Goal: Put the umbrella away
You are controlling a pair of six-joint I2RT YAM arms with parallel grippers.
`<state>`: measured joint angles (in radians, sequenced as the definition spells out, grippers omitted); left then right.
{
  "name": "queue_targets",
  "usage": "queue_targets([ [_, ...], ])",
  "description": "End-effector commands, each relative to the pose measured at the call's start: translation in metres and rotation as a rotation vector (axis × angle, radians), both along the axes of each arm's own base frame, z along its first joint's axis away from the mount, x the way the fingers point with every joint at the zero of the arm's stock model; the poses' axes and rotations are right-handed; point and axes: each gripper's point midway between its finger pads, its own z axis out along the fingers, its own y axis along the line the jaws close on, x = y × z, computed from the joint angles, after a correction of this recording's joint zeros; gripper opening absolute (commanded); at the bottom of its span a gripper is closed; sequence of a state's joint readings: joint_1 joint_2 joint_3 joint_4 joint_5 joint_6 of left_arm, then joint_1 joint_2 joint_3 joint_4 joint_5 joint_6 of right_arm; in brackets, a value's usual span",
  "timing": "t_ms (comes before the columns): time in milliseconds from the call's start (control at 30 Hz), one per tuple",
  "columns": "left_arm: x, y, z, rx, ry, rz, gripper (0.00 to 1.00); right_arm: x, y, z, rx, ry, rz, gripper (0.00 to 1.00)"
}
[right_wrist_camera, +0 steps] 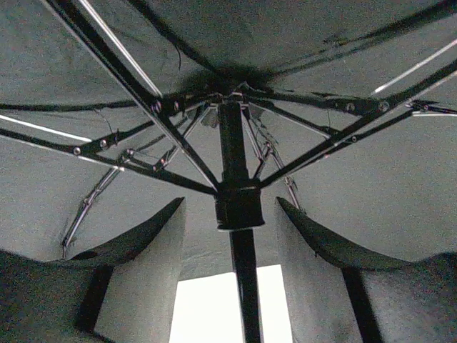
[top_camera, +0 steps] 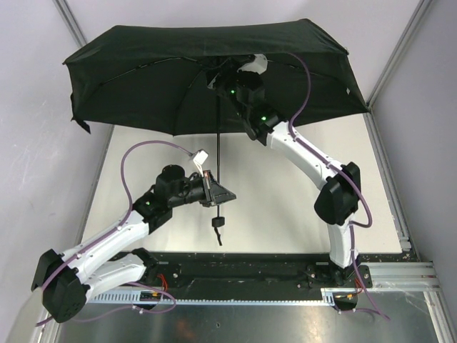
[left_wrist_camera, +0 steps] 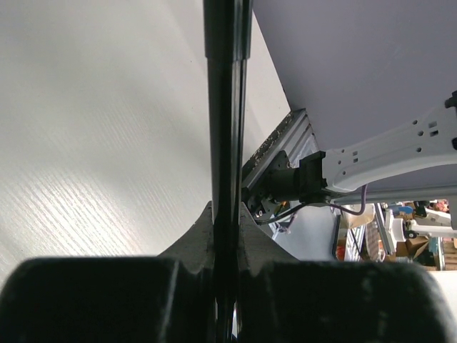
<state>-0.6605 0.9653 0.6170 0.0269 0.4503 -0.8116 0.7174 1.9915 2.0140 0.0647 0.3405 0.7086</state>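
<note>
A pale wood-grain table (top_camera: 278, 214) is walled in grey. The black fabric umbrella (top_camera: 178, 71) has its thin shaft clamped by the left gripper (left_wrist_camera: 227, 221) and loosely flanked by the parted right gripper (right_wrist_camera: 230, 214).

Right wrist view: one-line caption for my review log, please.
Open right claw straddles the shaft runner of the open umbrella, ribs fanning out overhead.

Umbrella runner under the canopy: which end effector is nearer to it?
Right. The right end effector is open, its fingers flanking the runner. The left end effector is shut on the umbrella shaft much lower, near the handle.
</note>
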Motion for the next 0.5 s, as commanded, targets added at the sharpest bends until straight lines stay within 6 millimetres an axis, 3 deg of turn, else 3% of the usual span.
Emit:
queue_targets([
  [0, -0.002, 0.0, 0.018, -0.038, -0.066, -0.02, 0.0, 0.009, -0.01, 0.039, 0.045, -0.084, -0.059, 0.55],
  [300, -0.002, 0.005, 0.009, -0.025, -0.063, -0.001, 0.0, 0.027, -0.018, 0.044, 0.04, -0.072, -0.096, 0.47],
  [367, -0.002, 0.008, 0.008, -0.023, -0.064, 0.009, 0.0, 0.029, -0.021, 0.04, 0.028, -0.059, -0.086, 0.35],
  [433, 0.0, 0.012, 0.006, -0.021, -0.061, 0.025, 0.0, 0.029, -0.019, 0.036, 0.013, -0.051, -0.036, 0.11],
  [467, 0.002, 0.014, 0.006, -0.021, -0.061, 0.034, 0.0, 0.027, -0.016, 0.033, 0.001, -0.049, 0.012, 0.06],
])
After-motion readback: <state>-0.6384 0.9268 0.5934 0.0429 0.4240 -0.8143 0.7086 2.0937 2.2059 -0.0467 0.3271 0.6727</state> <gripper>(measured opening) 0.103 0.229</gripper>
